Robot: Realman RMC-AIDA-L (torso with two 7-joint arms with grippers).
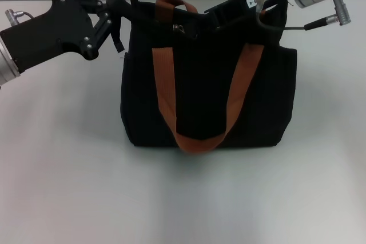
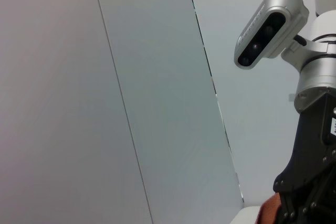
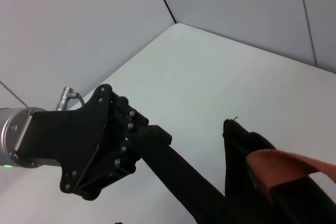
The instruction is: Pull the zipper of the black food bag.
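Observation:
The black food bag (image 1: 206, 95) stands upright on the white table, with rust-orange strap handles (image 1: 194, 138) hanging down its front. The zipper's silver pull tab (image 1: 178, 28) shows on the top edge, left of the middle. My left gripper (image 1: 127, 8) is shut on a black strap that runs out from the bag's top left corner. My right gripper (image 1: 197, 27) reaches in from the upper right and sits on the bag's top beside the pull tab, dark against the dark fabric. The right wrist view shows the black strap running from the left gripper (image 3: 178, 177) to the bag's corner (image 3: 241, 150).
The white table (image 1: 68, 187) spreads in front of and beside the bag. A grey panelled wall (image 2: 105, 103) rises behind it. The left wrist view shows the right arm's silver wrist camera (image 2: 268, 27) and a bit of orange strap (image 2: 270, 211).

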